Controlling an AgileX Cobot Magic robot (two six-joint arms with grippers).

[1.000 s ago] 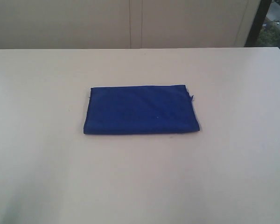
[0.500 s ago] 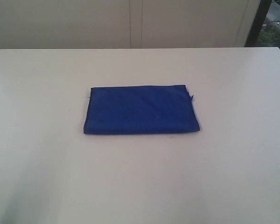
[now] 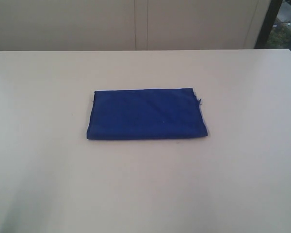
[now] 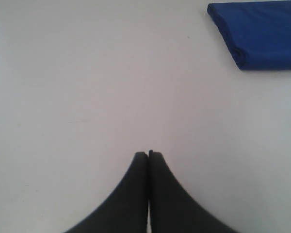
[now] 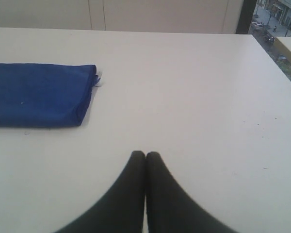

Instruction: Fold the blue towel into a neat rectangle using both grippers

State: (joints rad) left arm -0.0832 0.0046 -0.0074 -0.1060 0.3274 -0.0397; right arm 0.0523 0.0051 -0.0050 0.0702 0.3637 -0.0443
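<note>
The blue towel (image 3: 146, 114) lies folded into a flat rectangle in the middle of the white table (image 3: 242, 170), with a small thread tag at its far right corner. Neither arm shows in the exterior view. In the left wrist view my left gripper (image 4: 148, 154) is shut and empty above bare table, well apart from the towel (image 4: 264, 31). In the right wrist view my right gripper (image 5: 145, 154) is also shut and empty, away from the towel (image 5: 39, 94), whose white tag (image 5: 98, 80) sticks out at the corner.
Pale cabinet doors (image 3: 140, 24) run behind the table's far edge. A dark upright post (image 3: 270, 22) stands at the back right. The table's right edge (image 5: 281, 63) shows in the right wrist view.
</note>
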